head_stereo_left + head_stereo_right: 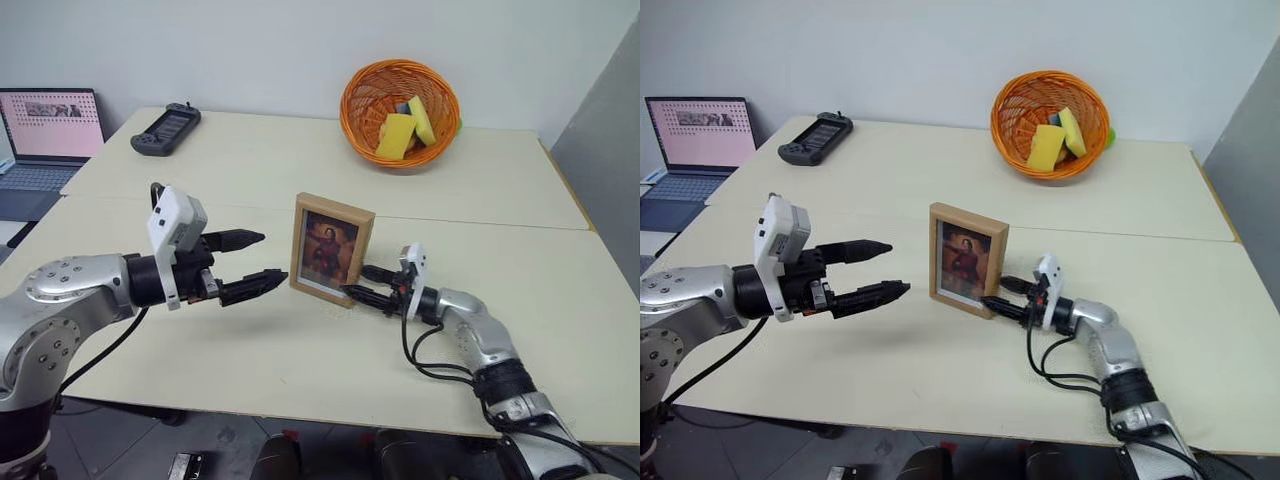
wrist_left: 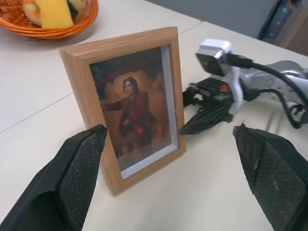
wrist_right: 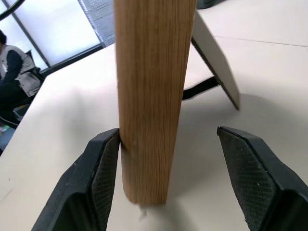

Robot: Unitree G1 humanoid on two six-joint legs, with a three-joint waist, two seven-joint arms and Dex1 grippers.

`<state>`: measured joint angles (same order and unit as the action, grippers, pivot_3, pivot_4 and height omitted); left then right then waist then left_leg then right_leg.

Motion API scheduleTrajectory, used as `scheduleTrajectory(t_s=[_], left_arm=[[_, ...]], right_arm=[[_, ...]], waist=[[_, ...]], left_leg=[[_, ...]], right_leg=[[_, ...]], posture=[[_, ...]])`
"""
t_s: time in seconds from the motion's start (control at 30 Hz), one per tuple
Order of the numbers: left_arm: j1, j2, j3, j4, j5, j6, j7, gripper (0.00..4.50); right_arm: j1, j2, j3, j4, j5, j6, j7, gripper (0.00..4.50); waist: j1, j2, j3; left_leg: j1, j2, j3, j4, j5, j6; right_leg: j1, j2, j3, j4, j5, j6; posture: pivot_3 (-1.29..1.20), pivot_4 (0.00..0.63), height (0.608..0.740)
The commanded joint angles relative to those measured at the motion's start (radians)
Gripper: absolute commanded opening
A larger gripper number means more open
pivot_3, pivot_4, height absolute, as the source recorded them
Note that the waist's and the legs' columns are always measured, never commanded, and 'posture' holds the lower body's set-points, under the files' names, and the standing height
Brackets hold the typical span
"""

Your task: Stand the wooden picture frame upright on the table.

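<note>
The left gripper (image 1: 245, 264) hangs above the near part of the table (image 1: 300, 370), fingers spread wide and holding nothing, pointing toward the frame (image 1: 331, 249) from a short way off. The right gripper (image 1: 362, 283) sits low at the frame's right edge, its jaws partly open; in the right wrist view that edge stands between the two pads, one pad (image 3: 105, 163) touching or almost touching the wood, the other well clear. Nothing is gripped.

The frame stands upright on the table just in front of the seam, picture side facing the robot and tilted slightly back. The right wrist view shows its fold-out stand (image 3: 216, 60) angled out behind, foot on the tabletop.

Further back, beyond the seam, an orange basket (image 1: 399, 100) holds yellow sponges (image 1: 395, 137), and a dark handheld controller (image 1: 166, 128) lies at the far left of the table. An open laptop (image 1: 48, 135) sits off the table's left side.
</note>
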<state>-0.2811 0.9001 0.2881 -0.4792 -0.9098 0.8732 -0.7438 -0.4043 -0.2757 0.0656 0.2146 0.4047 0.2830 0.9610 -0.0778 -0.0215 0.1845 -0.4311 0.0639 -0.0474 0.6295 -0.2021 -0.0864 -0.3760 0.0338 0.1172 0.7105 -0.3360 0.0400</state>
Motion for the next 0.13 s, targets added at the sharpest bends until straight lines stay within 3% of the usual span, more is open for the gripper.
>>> scheduleTrajectory(t_s=[0.03, 0.13], left_arm=[[-0.017, -0.024, 0.022, -0.015, -0.016, 0.005, 0.052, 4.5], [-0.019, -0.033, 0.003, -0.016, 0.02, -0.006, 0.075, 4.5]], right_arm=[[0.071, -0.044, -0.076, -0.186, 0.077, 0.107, -0.059, 3.37], [0.131, -0.061, -0.1, -0.27, 0.105, 0.153, -0.094, 3.37]], waist=[[0.002, 0.0, 0.0], [0.001, 0.0, 0.0]], left_leg=[[0.0, 0.0, 0.0, 0.0, 0.0, 0.0], [0.0, 0.0, 0.0, 0.0, 0.0, 0.0]], right_leg=[[0.0, 0.0, 0.0, -0.001, 0.0, 0.0], [-0.001, 0.0, 0.001, -0.001, 0.0, 0.0]], posture=[[0.0, 0.15, 0.74], [0.0, 0.15, 0.74]])
